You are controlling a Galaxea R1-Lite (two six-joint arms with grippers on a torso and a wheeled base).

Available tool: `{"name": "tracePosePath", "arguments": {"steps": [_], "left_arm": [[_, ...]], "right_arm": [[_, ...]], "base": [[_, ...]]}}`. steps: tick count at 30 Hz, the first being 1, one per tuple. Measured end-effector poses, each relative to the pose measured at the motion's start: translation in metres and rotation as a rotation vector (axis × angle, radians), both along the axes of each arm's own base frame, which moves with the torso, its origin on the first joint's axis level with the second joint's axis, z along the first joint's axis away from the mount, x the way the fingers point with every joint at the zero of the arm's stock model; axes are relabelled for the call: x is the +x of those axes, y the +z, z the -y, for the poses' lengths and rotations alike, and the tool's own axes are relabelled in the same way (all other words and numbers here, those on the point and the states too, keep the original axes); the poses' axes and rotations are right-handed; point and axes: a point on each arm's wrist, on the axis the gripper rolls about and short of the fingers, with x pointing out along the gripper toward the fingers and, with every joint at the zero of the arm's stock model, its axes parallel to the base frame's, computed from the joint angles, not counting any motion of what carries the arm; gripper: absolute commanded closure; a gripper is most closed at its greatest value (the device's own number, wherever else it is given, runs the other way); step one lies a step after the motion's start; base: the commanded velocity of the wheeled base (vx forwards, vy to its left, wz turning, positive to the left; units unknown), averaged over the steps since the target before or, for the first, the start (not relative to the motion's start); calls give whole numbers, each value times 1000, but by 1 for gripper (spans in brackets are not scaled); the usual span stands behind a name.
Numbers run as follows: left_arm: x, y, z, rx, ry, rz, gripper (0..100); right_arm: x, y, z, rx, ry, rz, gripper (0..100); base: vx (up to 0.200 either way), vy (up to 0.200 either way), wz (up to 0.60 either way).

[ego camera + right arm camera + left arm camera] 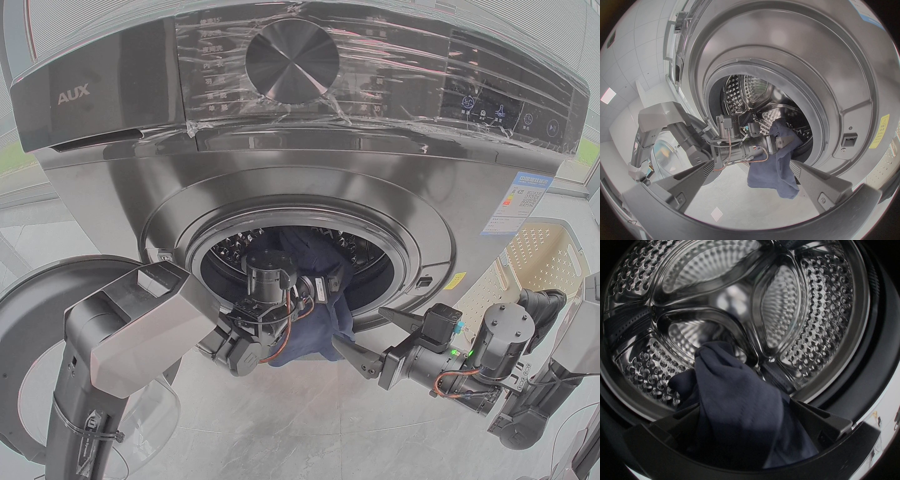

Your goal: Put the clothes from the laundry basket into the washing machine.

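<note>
A dark navy garment (315, 328) hangs over the lower rim of the washing machine's (350, 181) round opening, part inside the steel drum (818, 302) and part dangling toward the floor. My left gripper (743, 415) is at the drum mouth. Its fingers (823, 422) stand wide apart, open, with the garment (737, 396) bunched and draped between them. In the right wrist view the left gripper (782, 140) shows with the garment (775, 175) hanging from it. My right gripper (357, 325) is open and holds nothing, just below and right of the opening, close to the garment's hanging edge.
The machine's door (31, 350) is swung open at the left, behind my left arm. A cream perforated laundry basket (544, 250) stands at the right beside the machine. Pale tiled floor (325, 425) lies in front.
</note>
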Motion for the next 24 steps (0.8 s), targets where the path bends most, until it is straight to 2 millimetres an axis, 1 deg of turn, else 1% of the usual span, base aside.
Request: {"name": "tracePosePath", "arguments": {"steps": [2,5,6,14,18,21,23,24], "left_arm": [[-9,-3,1,29,-28,-21,0],[-16,-6,1,62,-55,-37,0],[-17,-8,1,70,-56,-42,100],[-19,-25,-2,125,-92,-78,100],[-16,-27,-3,122,-92,-80,100],[-10,-21,-2,105,-81,-63,100],[-3,-12,-1,74,-61,-35,100],[4,-4,0,45,-41,-8,100]], "right_arm": [[0,-1,0,-2,0,-3,0],[1,-2,-1,-3,0,-6,0],[1,-2,-1,-4,-1,-7,0],[2,-4,-1,-5,-4,-9,0],[3,-3,-1,-4,-4,-8,0],[3,-3,-2,-3,-3,-7,0],[3,-3,-2,-3,-2,-7,0],[3,-3,-2,-3,-3,-7,0]], "base": [[0,0,0],[0,0,0],[0,0,0],[0,0,0],[0,0,0],[0,0,0],[0,0,0],[0,0,0]]}}
